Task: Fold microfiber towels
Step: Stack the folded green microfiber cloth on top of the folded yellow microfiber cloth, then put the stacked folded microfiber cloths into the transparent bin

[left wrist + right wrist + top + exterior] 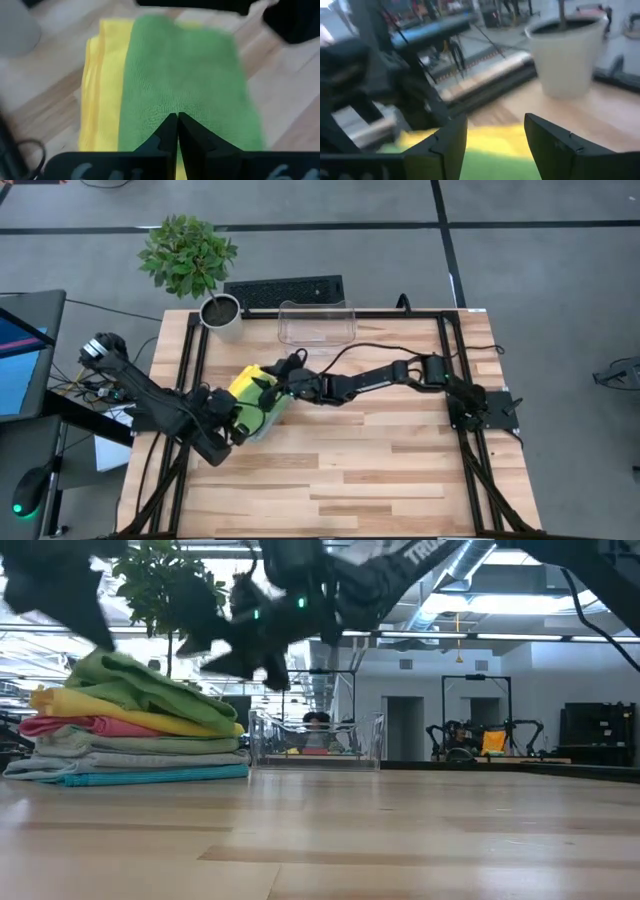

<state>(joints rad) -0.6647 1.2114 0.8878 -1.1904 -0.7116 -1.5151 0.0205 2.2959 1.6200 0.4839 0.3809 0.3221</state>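
Looking straight down in the high view, the stack of towels sits left of centre on the wooden table, with the left gripper at its lower-left edge and the right gripper at its upper-right edge; a clear bin and a potted plant occupy the upper middle of the frame. In the low view, the stack occupies the left of the frame, the green towel lying rumpled on top, above yellow, pink, grey and teal layers. In the left wrist view, the left gripper's jaws are pressed together over the green towel, which lies on the yellow towel. In the right wrist view, the right gripper has its jaws spread apart above the yellow and green cloth, gripping nothing.
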